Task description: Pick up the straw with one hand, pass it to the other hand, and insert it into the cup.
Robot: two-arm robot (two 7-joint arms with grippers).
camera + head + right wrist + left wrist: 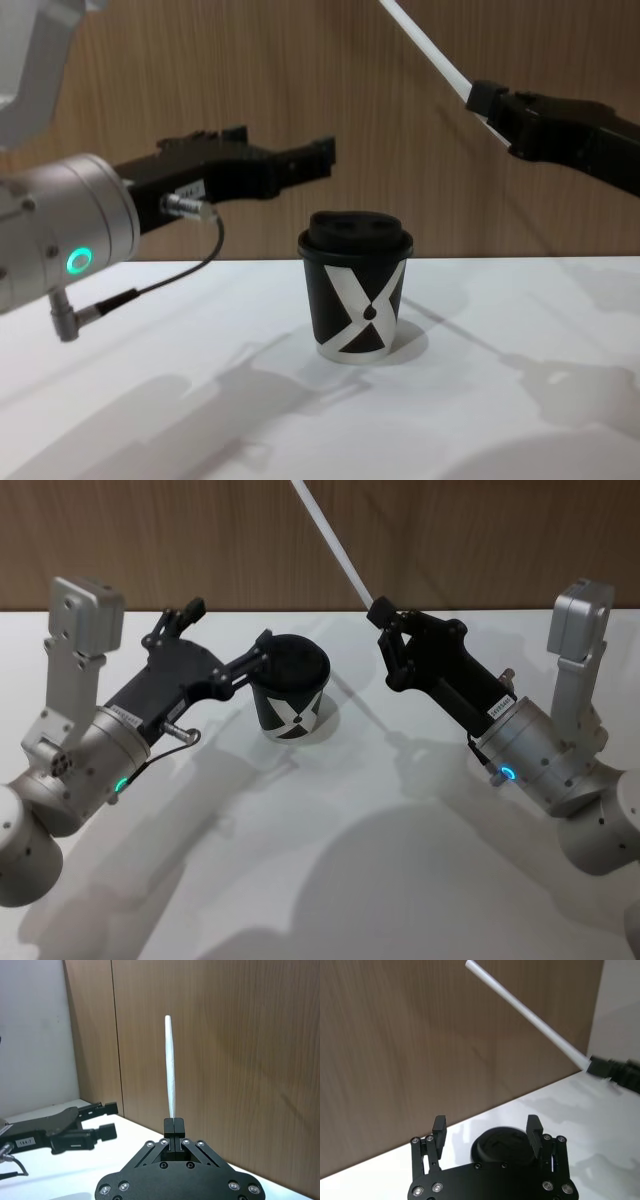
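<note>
- Head view: the right gripper [380,612], matte black on a brushed silver wrist, sits right of centre. Its jaws are clamped on the lower end of the straw [335,545], a thin, smooth white tube slanting up to the top edge. At centre left the left gripper [228,625] has its jaws wide apart and holds nothing. Just right of it the cup [290,695] stands on the glossy white worktop [350,880]. The cup is black paper with a white X pattern and a domed black lid.
- Left wrist view: the left gripper [486,1127] fills the bottom, its two blocky jaws spread, and the round cup [502,1146] lid is seen between them. The straw [530,1015] crosses the upper right before the wood-grain wall [420,1035], down to the right gripper [594,1066].
- Right wrist view: the right gripper [174,1125] has its jaws pressed together on the straw [171,1065], which rises straight at centre. The left gripper [111,1119] lies at lower left with its jaws parted.
- Chest view: the cup [355,300] stands upright at centre on its white base. The left gripper [283,145] hangs above and left of it, clear of the lid. The right gripper [485,100] at upper right pinches the straw [430,45].
</note>
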